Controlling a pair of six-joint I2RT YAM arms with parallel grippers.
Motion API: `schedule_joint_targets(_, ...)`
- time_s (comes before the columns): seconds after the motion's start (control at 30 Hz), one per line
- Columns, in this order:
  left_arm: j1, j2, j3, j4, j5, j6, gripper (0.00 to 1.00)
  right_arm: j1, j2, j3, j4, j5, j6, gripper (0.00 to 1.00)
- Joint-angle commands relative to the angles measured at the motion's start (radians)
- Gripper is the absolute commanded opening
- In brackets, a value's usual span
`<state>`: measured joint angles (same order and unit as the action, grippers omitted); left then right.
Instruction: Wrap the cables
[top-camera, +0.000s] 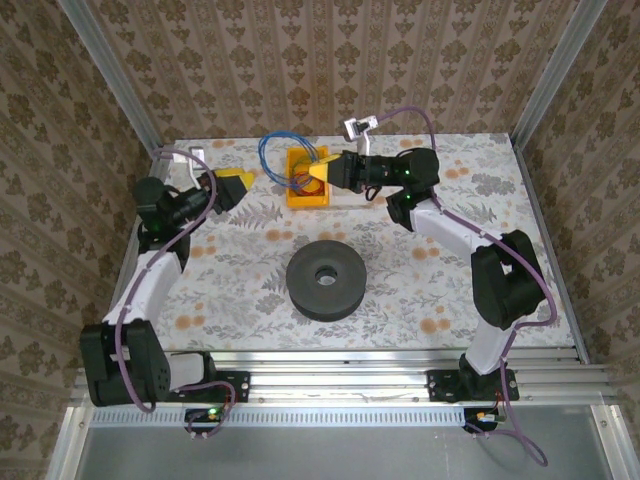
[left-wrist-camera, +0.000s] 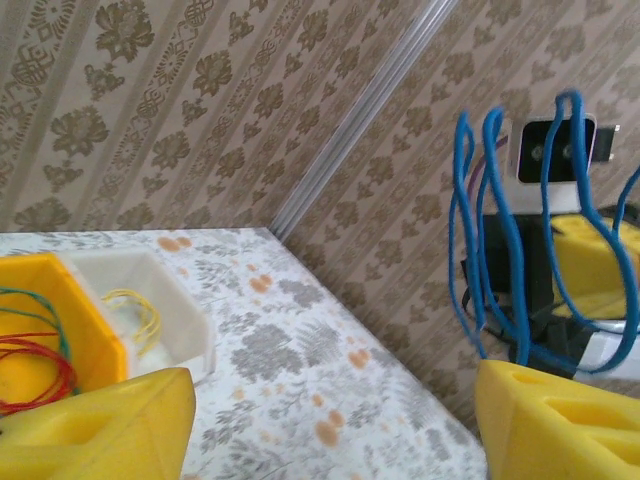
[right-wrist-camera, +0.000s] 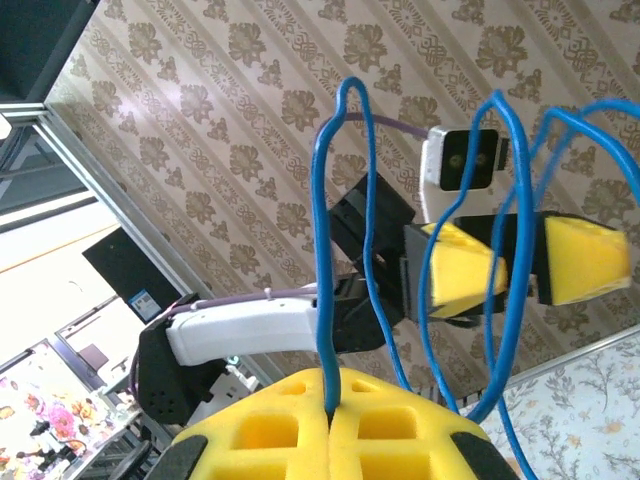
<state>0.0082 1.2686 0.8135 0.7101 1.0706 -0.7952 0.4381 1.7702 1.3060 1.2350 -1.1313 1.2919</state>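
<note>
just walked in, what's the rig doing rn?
Right gripper is shut on the blue cable, holding its loose loops up by the yellow bin. Left gripper is open, facing the loops but apart from them. The black spool sits mid-table with nothing touching it.
</note>
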Motion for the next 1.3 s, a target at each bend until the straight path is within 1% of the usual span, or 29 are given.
schedule_joint_targets(0.0, -0.001, 0.04, -0.012, 0.321, 0.044, -0.18, 0.72, 0.011, 0.015, 0.018, 0.067, 0.027, 0.012, 0.0)
schedule_joint_targets(0.07, -0.004, 0.062, -0.005, 0.372, 0.051, -0.217, 0.71, 0.014, 0.017, 0.017, 0.068, 0.031, 0.012, 0.0)
schedule_joint_targets(0.2, -0.017, 0.068, 0.009, 0.365, 0.057, -0.209, 0.7, 0.016, 0.017, 0.013, 0.07, 0.034, 0.011, 0.0)
schedule_joint_targets(0.4, -0.044, 0.043, 0.019, 0.268, 0.053, -0.135, 0.7, 0.017, 0.027, 0.018, 0.069, 0.041, 0.013, 0.0)
schedule_joint_targets(0.57, -0.06, 0.016, 0.03, 0.147, 0.044, -0.047, 0.7, 0.022, 0.034, 0.03, 0.071, 0.039, 0.015, 0.0)
schedule_joint_targets(0.63, -0.062, 0.011, 0.03, 0.128, 0.042, -0.033, 0.7, 0.026, 0.037, 0.032, 0.071, 0.037, 0.015, 0.0)
schedule_joint_targets(1.27, -0.062, 0.011, 0.034, 0.104, 0.04, -0.021, 0.66, 0.038, 0.022, 0.03, 0.072, 0.033, 0.014, 0.0)
